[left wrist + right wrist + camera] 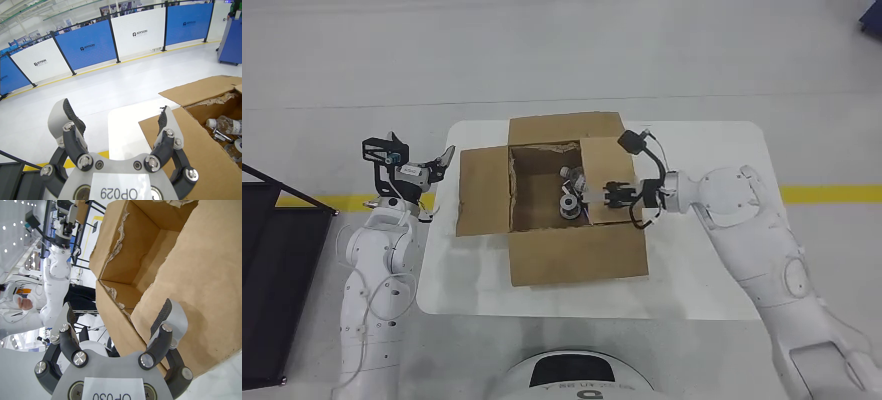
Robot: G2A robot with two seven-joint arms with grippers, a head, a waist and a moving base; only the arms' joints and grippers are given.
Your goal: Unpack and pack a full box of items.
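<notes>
Pale floor (542,60), yellow line (832,193), blue-white panels (85,49), possibly racks (20,40).

The left arm (382,270) and right arm (742,210) are glossy white rounded shells, with a black cable (653,148) at the right wrist. The left hand (115,106) and right hand (118,303) match: grey plate (117,166), black links (73,140), silver screws (85,161), white fingers (55,117), dark ribbed pads (75,118), white printed label (119,184).

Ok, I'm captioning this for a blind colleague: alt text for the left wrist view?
The left gripper, open and empty, sits beside an open cardboard box on a white table. Inside lie a clear plastic bottle and metal parts.
</notes>
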